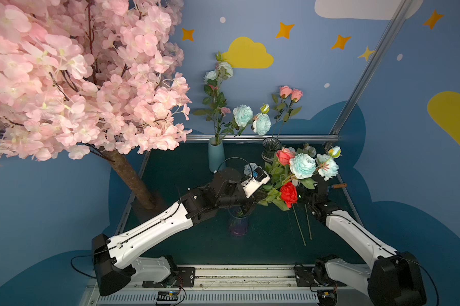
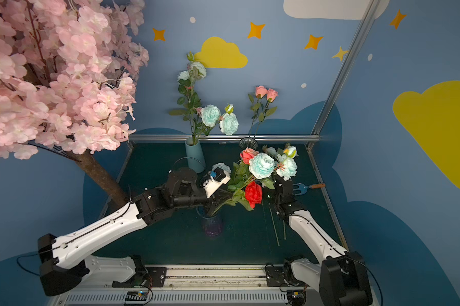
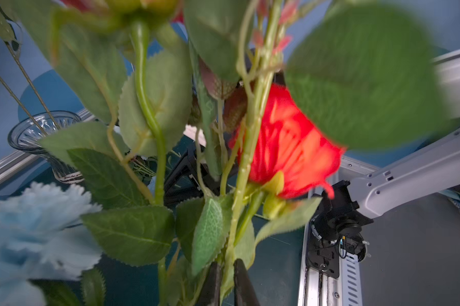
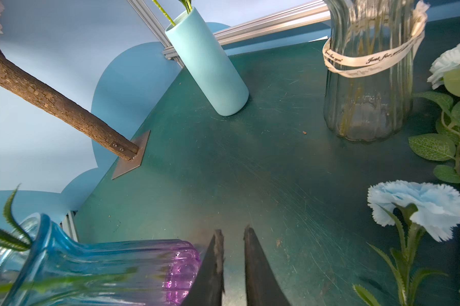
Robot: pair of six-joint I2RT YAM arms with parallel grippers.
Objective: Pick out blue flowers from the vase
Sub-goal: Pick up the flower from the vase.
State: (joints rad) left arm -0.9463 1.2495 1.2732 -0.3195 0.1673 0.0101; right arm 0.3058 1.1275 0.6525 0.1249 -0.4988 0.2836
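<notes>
Here, a tree of pink blossom (image 1: 64, 79) fills the left side of both top views, its trunk fixed to the dark green table (image 1: 191, 246). The left arm (image 1: 149, 233) and the right arm (image 1: 356, 238) stretch in from the near edge toward a blue-and-purple glass vase (image 1: 239, 224) standing mid-table.

A bunch leans out of that vase toward the right arm. The blue flowers (image 1: 302, 165) top it with 2 large ruffled aqua heads side by side. A salmon rose (image 1: 284, 155) sits just beside them and a red rose (image 1: 288, 193) hangs lower. A smaller pale blue head (image 4: 419, 206) stands on its own leafy stalk near the left wrist.

At the back edge, a light blue vase (image 1: 216, 156) holds more aqua heads. Beside it, a clear ribbed vase (image 1: 271, 148) with a ribbon round it holds 2 pink roses (image 1: 289, 92).

In the left wrist view, the left gripper (image 3: 227, 265) has its 2 black fingers pressed onto a green stalk (image 3: 243, 169) low in the bunch. This stalk runs up past the red rose, and the head it carries lies outside that view.

In the right wrist view, the right gripper (image 4: 232, 230) has only a narrow gap between its fingers and nothing in it. It hangs over bare table with the glass vase just beside it.

2 bare stems (image 1: 300, 230) lie on the table next to the right arm. A small blue garden fork (image 2: 307, 186) with a wooden handle lies near the table's right edge.
</notes>
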